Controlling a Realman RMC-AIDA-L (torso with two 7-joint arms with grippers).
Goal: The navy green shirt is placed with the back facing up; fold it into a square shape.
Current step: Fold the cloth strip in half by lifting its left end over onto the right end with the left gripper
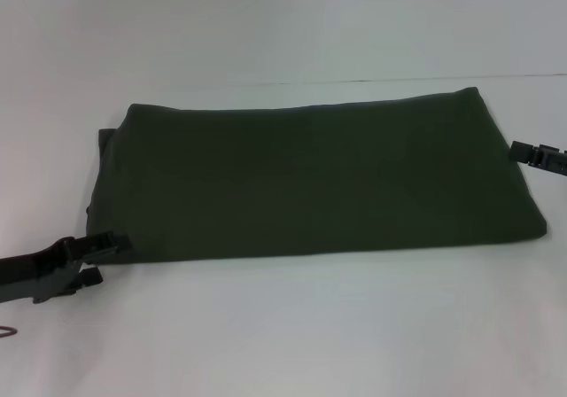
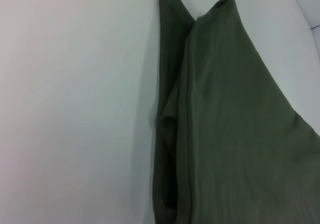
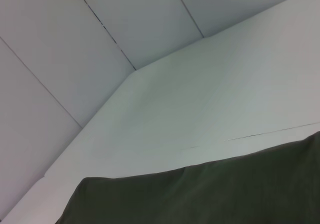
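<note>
Shirt (image 1: 319,180) folded, between left claw (image 1: 99,260) and right claw (image 1: 523,153)

Shirt (image 1: 310,180) folded into wide dark rectangle on white table (image 1: 283,326), left gripper (image 1: 99,257) at its near-left corner, fingers apart, right gripper (image 1: 518,151) just beyond its right edge

Plain lab-like setup: bare white table (image 1: 283,335) and white wall panels (image 3: 125,19).
</note>
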